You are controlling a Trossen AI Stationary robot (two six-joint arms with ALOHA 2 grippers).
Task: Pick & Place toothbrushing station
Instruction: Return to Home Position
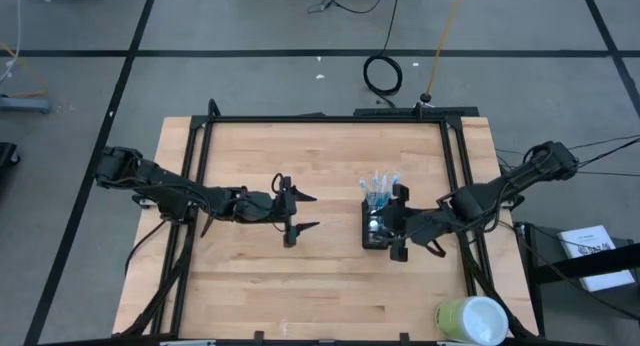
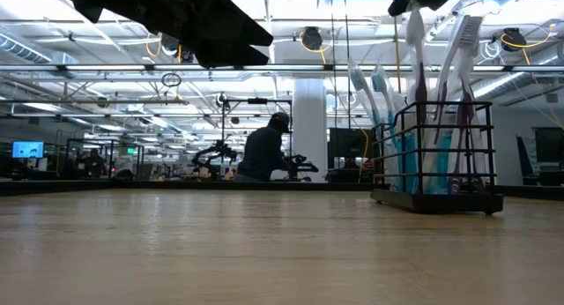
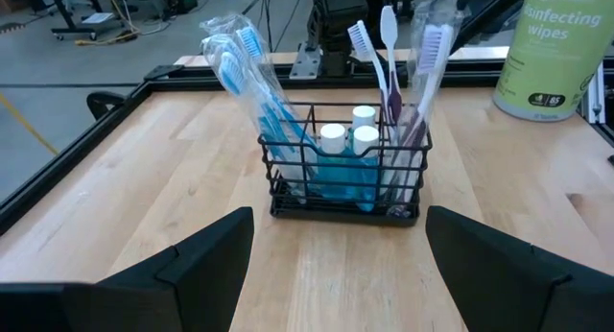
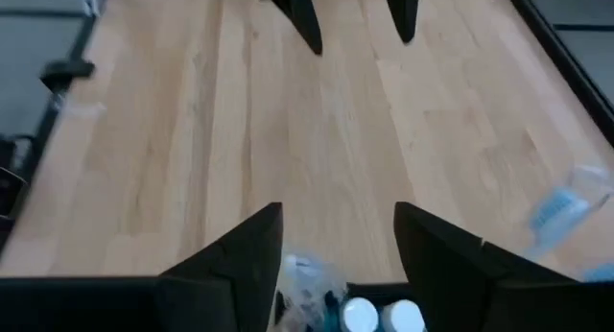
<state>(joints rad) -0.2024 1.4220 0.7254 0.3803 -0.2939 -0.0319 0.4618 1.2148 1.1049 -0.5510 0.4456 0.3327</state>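
Observation:
The black wire-mesh holder (image 1: 376,226) stands upright on its base right of the table's middle. It holds blue-and-white toothbrushes (image 1: 380,184) and white-capped tubes (image 3: 350,137), and also shows in the low view (image 2: 436,155) and the left wrist view (image 3: 345,169). My right gripper (image 4: 338,217) is open and hangs above the holder, coming from the table's right, with the tube caps (image 4: 382,316) just below its fingers. My left gripper (image 3: 338,217) is open and empty, left of the holder and above the table, pointing at it (image 1: 306,213).
A yellow-green and white wipes cylinder (image 1: 470,321) stands at the table's near right corner, also in the left wrist view (image 3: 549,52). A black frame rail (image 1: 330,118) runs round the table. A person (image 2: 264,153) sits far behind in the room.

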